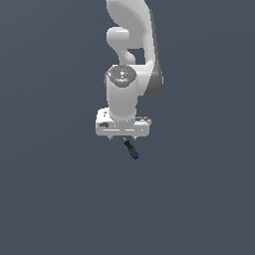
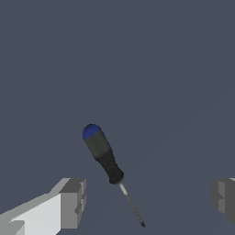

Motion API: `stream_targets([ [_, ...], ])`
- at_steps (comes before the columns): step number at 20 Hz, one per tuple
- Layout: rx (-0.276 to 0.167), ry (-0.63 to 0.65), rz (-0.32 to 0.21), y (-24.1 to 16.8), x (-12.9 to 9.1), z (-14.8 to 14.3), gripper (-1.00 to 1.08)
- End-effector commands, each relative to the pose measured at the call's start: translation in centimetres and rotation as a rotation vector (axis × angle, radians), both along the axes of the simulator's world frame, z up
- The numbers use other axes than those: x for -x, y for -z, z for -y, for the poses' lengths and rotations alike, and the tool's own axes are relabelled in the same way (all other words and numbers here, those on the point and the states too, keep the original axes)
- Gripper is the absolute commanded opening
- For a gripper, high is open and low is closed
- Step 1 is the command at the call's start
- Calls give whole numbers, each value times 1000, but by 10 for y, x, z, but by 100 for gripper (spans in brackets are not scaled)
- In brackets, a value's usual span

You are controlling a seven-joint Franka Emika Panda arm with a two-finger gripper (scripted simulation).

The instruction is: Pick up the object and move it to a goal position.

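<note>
The object [image 2: 103, 153] is a small screwdriver with a black handle, a blue cap at one end and a thin metal shaft at the other. It lies on the flat grey floor. In the exterior view the object [image 1: 132, 150] pokes out just below the white hand, blue end farthest from it. My gripper [image 2: 148, 202] hangs over it, open, with the fingers [image 2: 72, 202] spread wide. The shaft end lies between the fingers and touches neither of them. In the exterior view the gripper [image 1: 123, 139] points straight down, and the hand hides part of the shaft.
A plain grey floor [image 1: 55, 199] stretches all around. The white arm [image 1: 130, 45] rises behind the hand toward the top of the exterior view. No other objects or goal marker show.
</note>
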State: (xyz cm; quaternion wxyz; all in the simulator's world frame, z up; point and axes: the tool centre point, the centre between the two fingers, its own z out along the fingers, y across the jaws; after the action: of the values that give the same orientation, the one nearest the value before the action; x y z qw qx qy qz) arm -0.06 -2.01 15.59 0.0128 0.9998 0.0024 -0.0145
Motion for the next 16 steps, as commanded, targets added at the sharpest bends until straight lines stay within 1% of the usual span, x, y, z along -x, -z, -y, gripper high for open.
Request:
stream_targets([
  [1, -1, -24, 0, 5, 3, 0, 100],
  [7, -6, -124, 3, 26, 14, -3, 100],
  [16, -20, -345, 13, 66, 43, -10, 100],
])
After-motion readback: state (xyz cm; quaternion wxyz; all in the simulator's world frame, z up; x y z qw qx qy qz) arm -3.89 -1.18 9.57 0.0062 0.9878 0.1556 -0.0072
